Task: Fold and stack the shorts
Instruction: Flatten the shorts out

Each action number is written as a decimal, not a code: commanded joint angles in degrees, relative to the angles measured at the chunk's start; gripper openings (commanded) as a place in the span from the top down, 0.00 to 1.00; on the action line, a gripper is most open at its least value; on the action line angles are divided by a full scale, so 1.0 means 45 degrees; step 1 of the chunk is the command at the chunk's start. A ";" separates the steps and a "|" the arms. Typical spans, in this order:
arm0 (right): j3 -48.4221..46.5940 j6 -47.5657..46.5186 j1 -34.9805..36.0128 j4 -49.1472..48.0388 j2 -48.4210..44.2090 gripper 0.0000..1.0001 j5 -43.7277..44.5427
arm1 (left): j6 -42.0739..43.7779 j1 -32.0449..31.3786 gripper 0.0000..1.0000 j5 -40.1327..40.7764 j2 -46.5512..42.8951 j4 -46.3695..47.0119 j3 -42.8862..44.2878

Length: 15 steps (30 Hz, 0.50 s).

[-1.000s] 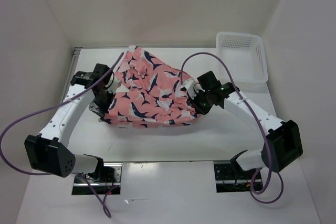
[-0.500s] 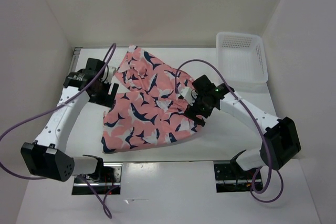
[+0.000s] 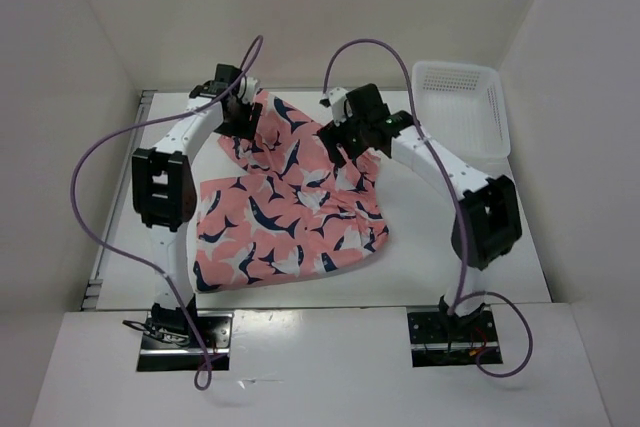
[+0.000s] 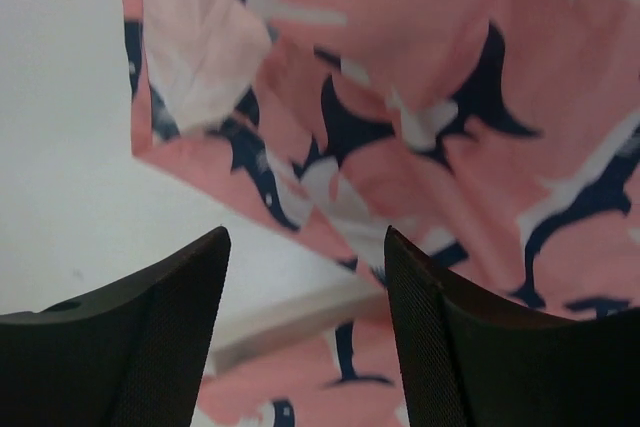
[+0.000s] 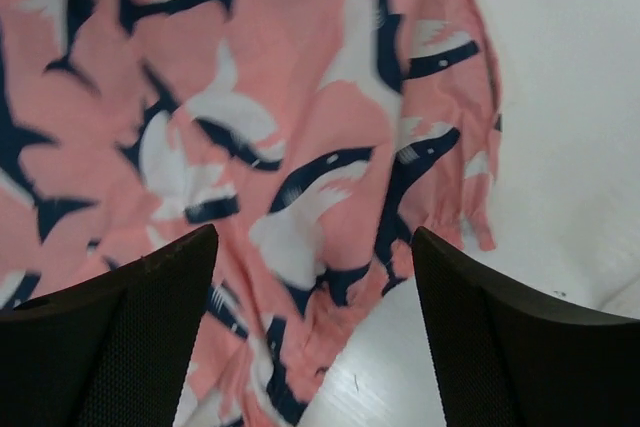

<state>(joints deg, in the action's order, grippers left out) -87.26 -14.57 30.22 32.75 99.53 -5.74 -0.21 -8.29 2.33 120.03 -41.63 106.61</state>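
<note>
The left gripper hangs with its jaws spread and nothing between them, just above the far left corner of the shorts. The right gripper is likewise released, over their far right part. The shorts lie spread and rumpled on the white table, left of centre. A white mesh basket sits in the far right corner, apart from the cloth. Plain white walls enclose three sides.
</note>
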 commanded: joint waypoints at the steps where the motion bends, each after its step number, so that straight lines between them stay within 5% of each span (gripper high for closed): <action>1: -0.1696 0.2547 -0.1400 -0.1009 0.1415 0.18 -0.0735 | 0.0046 0.0378 0.30 -0.1217 0.1077 0.0676 0.2222; 7: -0.3634 0.3801 -0.2242 -0.1126 0.3799 0.38 -0.0348 | 0.0046 0.0847 0.37 -0.2177 0.3539 -0.0416 0.5566; 12: -0.3811 0.4330 -0.2477 -0.1126 0.4523 0.54 0.0627 | 0.0046 0.0983 0.45 -0.2334 0.3270 -0.0867 0.4340; 15: -0.3811 0.4331 -0.2477 -0.1243 0.4757 0.55 0.0980 | 0.0046 0.1392 0.49 -0.2217 0.2957 -0.0632 0.3751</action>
<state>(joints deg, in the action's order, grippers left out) -101.36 2.83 18.76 29.93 119.83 -4.49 -0.19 -3.42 -6.04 134.87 -43.51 125.23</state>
